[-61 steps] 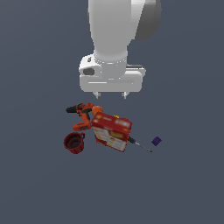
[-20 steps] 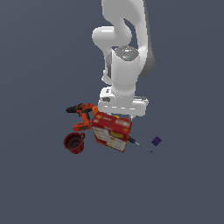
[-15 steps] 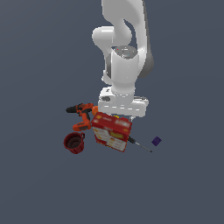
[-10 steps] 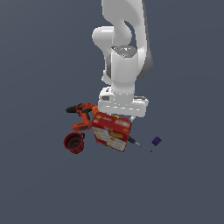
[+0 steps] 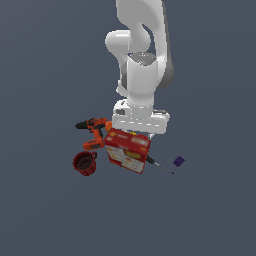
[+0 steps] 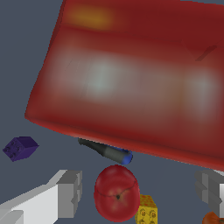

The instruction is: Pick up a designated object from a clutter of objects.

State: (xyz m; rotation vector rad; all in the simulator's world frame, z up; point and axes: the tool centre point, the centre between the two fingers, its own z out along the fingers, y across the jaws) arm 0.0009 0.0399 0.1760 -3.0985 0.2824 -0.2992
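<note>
In the wrist view the red apple [image 6: 116,192], dimple facing the camera, lies on the floor between my open gripper [image 6: 138,190]. One finger [image 6: 68,194] is close beside it and the other finger [image 6: 209,188] stands well apart. The red cracker box [image 6: 131,78] fills the picture just past the apple. In the exterior view the gripper hand [image 5: 140,122] hangs low behind the cracker box [image 5: 127,150], which hides the apple and the fingertips.
A yellow cube [image 6: 146,212] touches the apple, with an orange ball [image 6: 213,218] farther off. The blue-handled screwdriver [image 6: 109,152] lies under the box edge, near a purple cube [image 6: 19,148]. At the exterior view's left lie the power drill [image 5: 92,131] and the dark red mug [image 5: 85,163].
Three seconds ago the hand hung high above the clutter; it has since come down behind the cracker box. Over the last second nothing visibly moves.
</note>
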